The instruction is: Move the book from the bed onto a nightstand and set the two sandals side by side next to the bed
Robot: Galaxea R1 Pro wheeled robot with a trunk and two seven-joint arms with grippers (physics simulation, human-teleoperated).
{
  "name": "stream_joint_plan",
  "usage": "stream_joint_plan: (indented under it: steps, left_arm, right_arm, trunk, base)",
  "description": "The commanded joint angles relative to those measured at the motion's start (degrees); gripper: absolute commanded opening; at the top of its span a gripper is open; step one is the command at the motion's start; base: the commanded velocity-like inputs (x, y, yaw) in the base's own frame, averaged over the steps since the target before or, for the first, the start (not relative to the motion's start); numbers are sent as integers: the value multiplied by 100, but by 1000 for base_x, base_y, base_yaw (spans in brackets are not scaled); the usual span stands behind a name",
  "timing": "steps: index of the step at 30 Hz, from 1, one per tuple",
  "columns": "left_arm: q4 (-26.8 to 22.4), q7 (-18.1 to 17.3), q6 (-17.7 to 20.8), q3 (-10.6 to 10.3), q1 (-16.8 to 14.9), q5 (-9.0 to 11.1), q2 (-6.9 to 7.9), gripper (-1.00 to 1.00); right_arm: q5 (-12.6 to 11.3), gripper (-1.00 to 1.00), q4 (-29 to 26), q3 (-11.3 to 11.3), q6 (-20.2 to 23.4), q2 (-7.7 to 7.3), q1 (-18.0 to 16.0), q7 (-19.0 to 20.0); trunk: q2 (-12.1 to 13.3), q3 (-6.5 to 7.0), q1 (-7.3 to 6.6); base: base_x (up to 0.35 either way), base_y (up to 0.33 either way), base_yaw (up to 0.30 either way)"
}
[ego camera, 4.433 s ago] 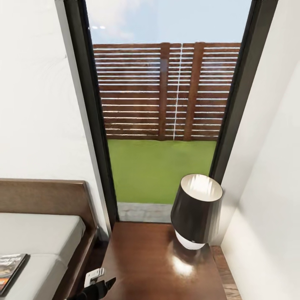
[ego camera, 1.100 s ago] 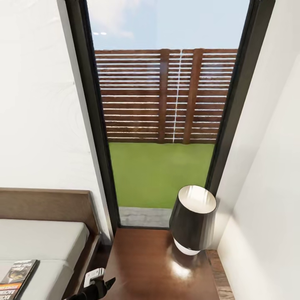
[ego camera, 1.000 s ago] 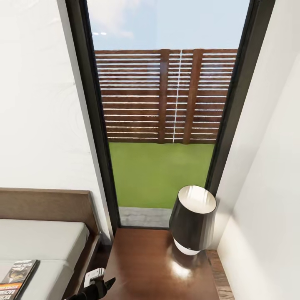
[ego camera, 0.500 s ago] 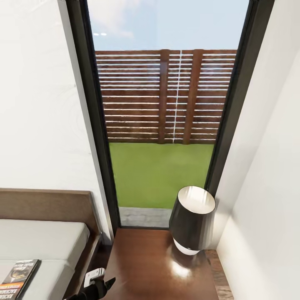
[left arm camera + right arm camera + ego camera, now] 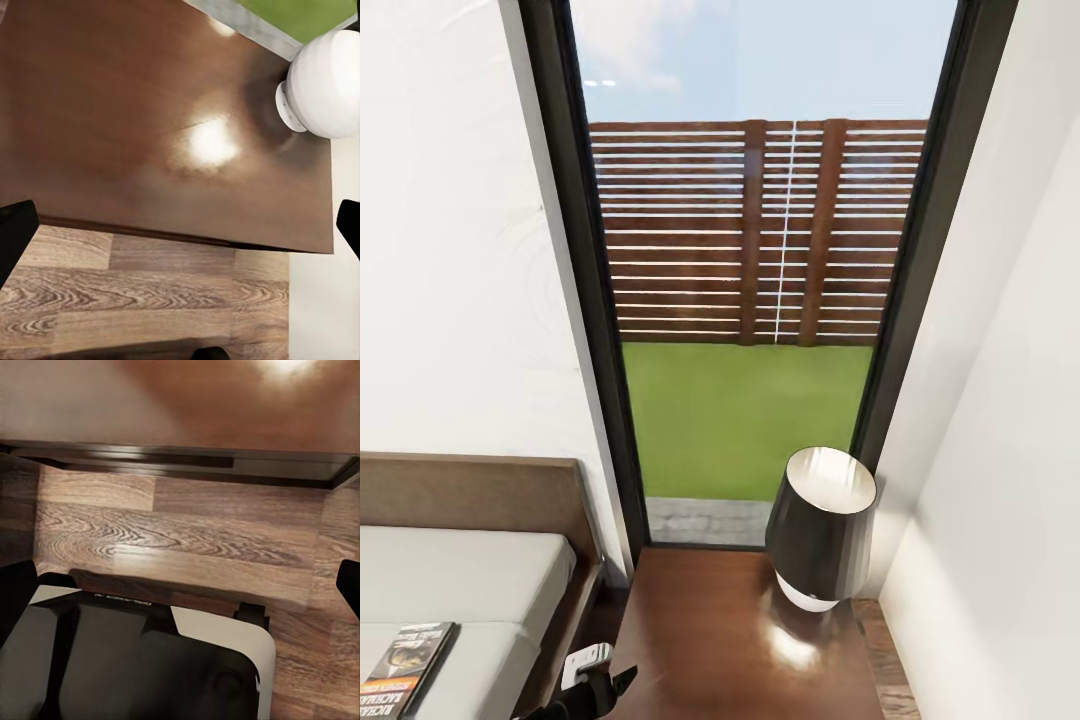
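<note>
My left gripper (image 5: 595, 680), fingers spread wide and empty, hangs over the nightstand's (image 5: 710, 640) near edge; the right gripper's fingertips also sit wide apart. The book (image 5: 405, 655) lies left of it on the bed (image 5: 480, 570). I'd swing left, clear of the lamp (image 5: 822, 525) beyond.

Beside the glossy reddish-brown nightstand (image 5: 710, 640) — a black-shaded lamp (image 5: 820, 525), white inside — lies the pale grey bed (image 5: 460, 580) bearing a dark, orange-striped book (image 5: 405, 655).
</note>
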Motion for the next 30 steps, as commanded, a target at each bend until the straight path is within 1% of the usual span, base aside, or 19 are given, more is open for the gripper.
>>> stream_joint_plan:
  steps: [1, 30]
  left_arm:
    - [1, -14, -34, 38, -5, -62, 0, 100]
    - [1, -23, -36, 38, -5, -59, 0, 100]
  right_arm:
    - [33, 100, 7, -42, -18, -1, -5, 22]
    - [35, 100, 14, -42, -19, 8, -5, 17]
  trunk:
    - [-13, -13, 4]
    - [-13, -13, 4]
  base:
    - [0, 0, 0]
    - [0, 0, 0]
